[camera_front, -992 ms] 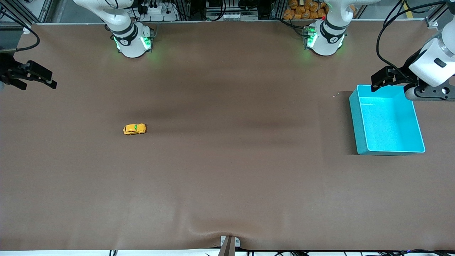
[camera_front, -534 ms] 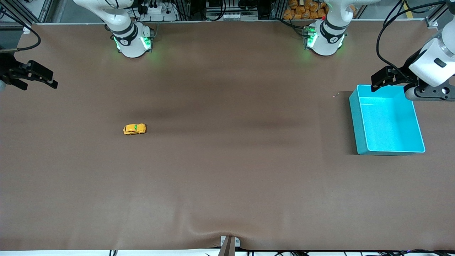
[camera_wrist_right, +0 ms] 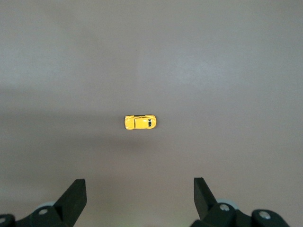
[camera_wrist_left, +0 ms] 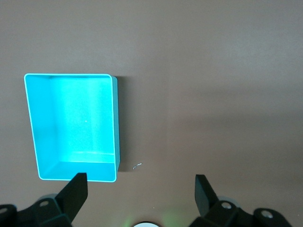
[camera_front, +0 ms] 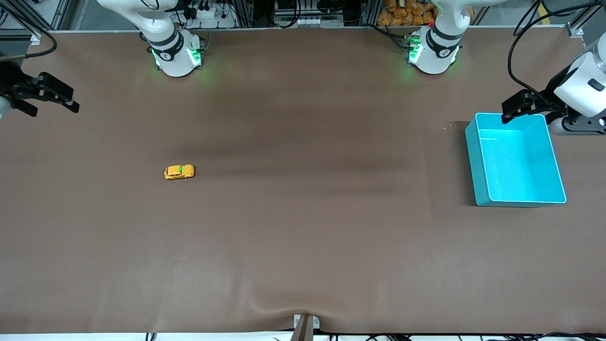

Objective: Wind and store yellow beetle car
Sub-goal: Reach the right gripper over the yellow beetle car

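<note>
Front view: yellow beetle car (camera_front: 179, 172) on its wheels on the brown table (camera_front: 303, 237), toward the right arm's end.
Handling: likely light, hard, prone to rolling; pinch its sides.
Right gripper (camera_wrist_right: 139, 198): spread wide, empty, above the car.
Left gripper (camera_wrist_left: 141, 194): spread wide, empty, over the teal bin's (camera_front: 476, 156) edge.
Obstacles: none near car.

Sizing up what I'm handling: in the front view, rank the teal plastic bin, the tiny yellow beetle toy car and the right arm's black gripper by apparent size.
1. Teal plastic bin, clearly largest.
2. Right arm's black gripper, partly cut off at the view's edge and raised toward the camera, so its look is unsure.
3. Tiny yellow beetle toy car, smallest.
</note>
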`<state>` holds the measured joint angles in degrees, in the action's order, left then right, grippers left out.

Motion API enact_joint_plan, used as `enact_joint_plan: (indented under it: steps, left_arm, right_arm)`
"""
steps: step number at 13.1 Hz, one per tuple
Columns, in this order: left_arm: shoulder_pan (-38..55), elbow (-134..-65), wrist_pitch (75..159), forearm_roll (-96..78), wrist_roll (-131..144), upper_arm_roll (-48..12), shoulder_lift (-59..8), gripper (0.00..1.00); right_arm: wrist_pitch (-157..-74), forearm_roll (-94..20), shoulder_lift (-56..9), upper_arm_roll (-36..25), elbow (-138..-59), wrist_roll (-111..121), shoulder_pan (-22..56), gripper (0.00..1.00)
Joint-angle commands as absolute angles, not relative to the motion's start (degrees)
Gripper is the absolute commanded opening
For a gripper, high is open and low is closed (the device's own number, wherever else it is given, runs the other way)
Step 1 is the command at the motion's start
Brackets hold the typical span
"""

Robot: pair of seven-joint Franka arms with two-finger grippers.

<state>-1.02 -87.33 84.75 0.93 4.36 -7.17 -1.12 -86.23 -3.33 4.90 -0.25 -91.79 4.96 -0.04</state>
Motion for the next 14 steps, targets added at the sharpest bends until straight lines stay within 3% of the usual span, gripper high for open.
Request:
enact_joint_plan:
  steps: [1,7,10,14]
  left_arm:
    - [-1.14,-87.36,84.38,2.11,3.16,-7.29,-0.44,1.0]
    - [-1.14,-87.36,84.37,2.11,3.25,-7.29,-0.44,1.0]
    - [-1.23,-87.45,84.37,2.2,3.25,-7.29,-0.53,1.0]
    - [-1.23,-87.45,84.37,2.2,3.25,-7.29,-0.62,1.0]
  right_arm:
    - [-86.83,-3.69,2.56,1.49,-93.41,7.29,0.52,1.0]
    - [-105.26,-3.25,1.85,6.06,-112.56,17.38,2.37,1.0]
    - [-117.38,-2.55,0.54,6.06,-121.96,33.5,2.29,1.0]
    - [-129.17,-1.67,-3.68,5.8,-128.3,53.22,1.06,1.0]
